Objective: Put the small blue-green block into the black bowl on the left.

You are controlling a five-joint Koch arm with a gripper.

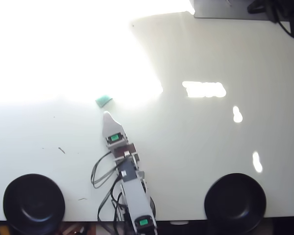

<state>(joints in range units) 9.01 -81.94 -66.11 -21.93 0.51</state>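
The small blue-green block [104, 101] — a tiny teal, flat-faced square — lies alone on the glossy white table [196, 137], at the edge of a blown-out patch of glare, just beyond the tip of the grey gripper [107, 115] and a touch to its left in the overhead view. The two are near but apart. Only one pale, pointed tip shows from above, so whether the jaws stand apart or together cannot be told.

The step in hand looks like the approach for the pick. To do it well, the arm would need the jaws spread wider than the block, lined up so they straddle its flat faces, then lowered over it before closing — the glare may make the block's far edge hard to judge.

One block is in view, and two plain glossy black bowls: the black bowl [34, 203] well behind the gripper at the lower left of the view, and its twin [234, 201] at the lower right. One arm [132, 196], with black cables looped beside it
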